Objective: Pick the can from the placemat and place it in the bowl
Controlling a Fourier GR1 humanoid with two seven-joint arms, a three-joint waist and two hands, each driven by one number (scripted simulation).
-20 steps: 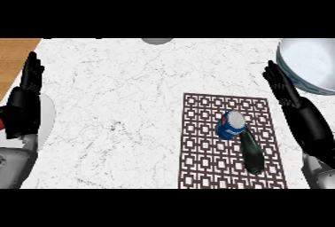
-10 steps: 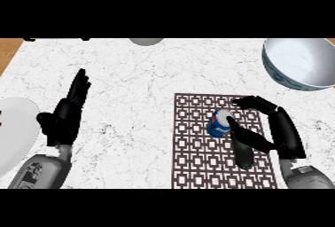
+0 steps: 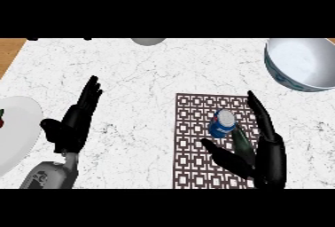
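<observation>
The counter is spreading white and marbled across nearly the whole view, with a strip of wood showing at its upper left corner. On its right half the placemat is lying flat, a dark brown lattice running down to the lower edge. The bowl is sitting at the upper right, off the placemat and well apart from it, its pale inside facing up and its right side running out of view. A white plate is showing at the left edge, partly cut off, with a speck of red and green well inside its rim. A small grey round thing is peeking in at the top edge.

The left hand is resting open over the bare counter left of the placemat, fingers straight and pointing up the view, holding nothing.

The right hand is standing open over the placemat's lower right, fingers stretched straight upward and thumb spread out to the left, grasping nothing.

The can, blue with a pale top, is standing on the placemat near its middle, sitting in the gap between the right thumb and fingers, just beside the fingers; whether it is touching them I cannot tell.
</observation>
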